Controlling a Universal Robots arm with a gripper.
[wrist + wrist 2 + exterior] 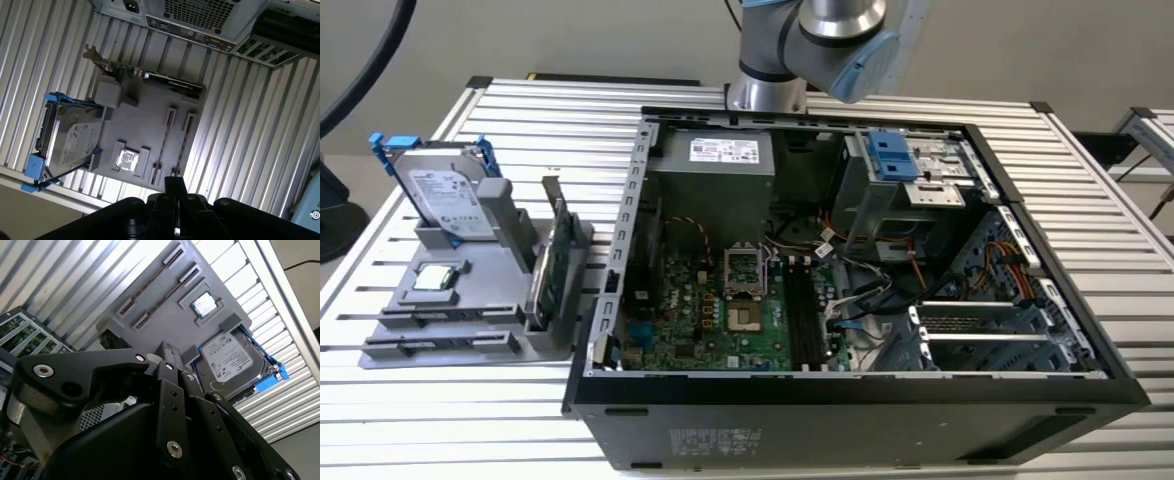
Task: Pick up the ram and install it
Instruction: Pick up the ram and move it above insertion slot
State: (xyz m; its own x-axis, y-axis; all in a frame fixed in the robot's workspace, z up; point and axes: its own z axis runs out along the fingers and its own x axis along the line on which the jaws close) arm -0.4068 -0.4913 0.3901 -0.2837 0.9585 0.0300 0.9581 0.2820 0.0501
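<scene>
Item: ram (164, 144), a slim dark stick seen edge-on, slotted in the grey holder (145, 120) beside the processor chip (127, 160), long axis crosswise to the green card (165, 80). I judge my gripper (175, 187) clenched on nothing, well above the ram.

Silver-grey arm (831, 22) w/ pale-blue joint cap (875, 58); black gripper (167, 351), silver screws (171, 448).

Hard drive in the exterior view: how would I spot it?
Find the open computer case; at the exterior view's left stands a grey rack. The hard drive leans at its far end, a silver box with blue side rails, unlike the thin green card beside it.
</scene>
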